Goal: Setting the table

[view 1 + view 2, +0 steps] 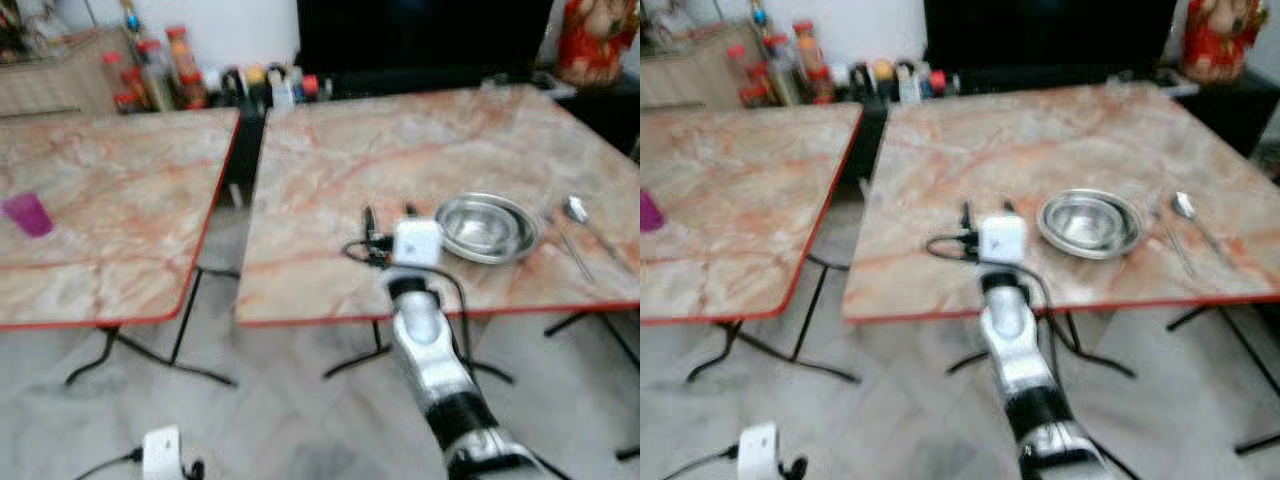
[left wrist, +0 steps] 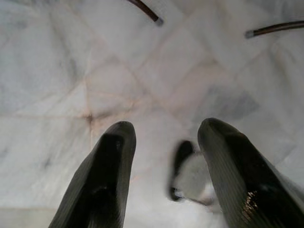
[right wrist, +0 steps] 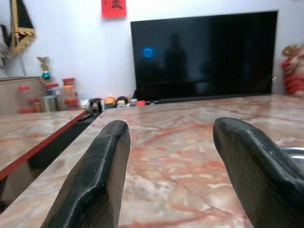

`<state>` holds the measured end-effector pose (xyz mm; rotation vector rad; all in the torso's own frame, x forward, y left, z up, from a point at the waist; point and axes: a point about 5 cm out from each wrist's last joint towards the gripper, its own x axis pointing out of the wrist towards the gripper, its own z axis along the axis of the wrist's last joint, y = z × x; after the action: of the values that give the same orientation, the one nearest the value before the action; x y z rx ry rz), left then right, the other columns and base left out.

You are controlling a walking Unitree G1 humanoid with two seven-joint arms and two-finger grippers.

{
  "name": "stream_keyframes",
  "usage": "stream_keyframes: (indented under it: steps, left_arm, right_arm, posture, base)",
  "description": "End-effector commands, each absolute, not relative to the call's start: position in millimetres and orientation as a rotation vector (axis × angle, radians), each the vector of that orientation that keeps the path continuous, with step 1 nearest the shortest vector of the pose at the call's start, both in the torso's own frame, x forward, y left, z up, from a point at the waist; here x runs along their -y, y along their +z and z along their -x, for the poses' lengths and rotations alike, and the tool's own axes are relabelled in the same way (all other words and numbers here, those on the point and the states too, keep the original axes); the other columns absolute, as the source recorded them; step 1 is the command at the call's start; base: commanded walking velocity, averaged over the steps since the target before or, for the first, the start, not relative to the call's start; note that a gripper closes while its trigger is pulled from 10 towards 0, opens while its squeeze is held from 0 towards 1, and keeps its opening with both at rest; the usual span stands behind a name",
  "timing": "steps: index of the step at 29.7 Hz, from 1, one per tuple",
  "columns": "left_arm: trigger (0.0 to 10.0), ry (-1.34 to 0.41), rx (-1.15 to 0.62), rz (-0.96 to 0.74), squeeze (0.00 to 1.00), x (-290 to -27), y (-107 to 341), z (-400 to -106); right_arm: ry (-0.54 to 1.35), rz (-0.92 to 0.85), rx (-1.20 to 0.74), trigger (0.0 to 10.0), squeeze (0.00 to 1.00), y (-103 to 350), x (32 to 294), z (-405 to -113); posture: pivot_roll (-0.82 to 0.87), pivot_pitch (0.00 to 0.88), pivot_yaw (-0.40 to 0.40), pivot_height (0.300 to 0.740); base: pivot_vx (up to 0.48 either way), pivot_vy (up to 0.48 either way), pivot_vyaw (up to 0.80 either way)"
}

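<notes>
A steel bowl [image 1: 488,227] rests on the right marble table [image 1: 400,150], near its front edge. To the bowl's right lie a metal spoon [image 1: 577,211] and a thin utensil [image 1: 572,245] beside it. My right gripper [image 1: 388,212] reaches over the front of that table just left of the bowl, open with nothing between its black fingers [image 3: 97,175]. A purple cup [image 1: 28,213] stands on the left table [image 1: 110,200]. My left gripper [image 2: 164,156] hangs low over the tiled floor, open and empty.
A gap with black table legs [image 1: 190,310] separates the two tables. Bottles and jars [image 1: 165,65] line the back wall beside a dark TV screen [image 3: 204,52]. A red figurine [image 1: 595,40] sits at the back right.
</notes>
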<state>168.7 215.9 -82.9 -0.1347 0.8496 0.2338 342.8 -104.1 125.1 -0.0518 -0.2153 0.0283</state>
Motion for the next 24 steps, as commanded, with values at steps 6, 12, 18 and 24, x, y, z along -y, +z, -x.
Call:
stream_keyframes:
  steps: [6, 12, 18, 24]
  left_arm:
    - [10.0, 0.251, -0.842, 0.118, 0.0, -223, -81, -169]
    - [10.0, 0.245, -0.841, 0.112, 0.0, -224, -80, -170]
    - [10.0, 0.239, -0.84, 0.108, 0.0, -224, -80, -171]
    - [10.0, 0.234, -0.842, 0.106, 0.0, -223, -80, -172]
  right_arm:
    - [0.091, 0.04, 0.232, 10.0, 0.0, 132, 88, -344]
    - [0.095, 0.048, 0.216, 10.0, 0.0, 126, 91, -341]
    - [0.098, 0.065, 0.194, 10.0, 0.0, 119, 95, -338]
    - [0.097, 0.093, 0.139, 10.0, 0.0, 104, 102, -334]
  posture:
    - [0.1, 0.0, 0.044, 0.74]
    - [0.1, 0.0, 0.046, 0.74]
    - [0.1, 0.0, 0.045, 0.74]
    - [0.1, 0.0, 0.041, 0.74]
  base:
    - [0.0, 0.48, 0.0]
    - [0.0, 0.48, 0.0]
    - [0.0, 0.48, 0.0]
    - [0.0, 0.48, 0.0]
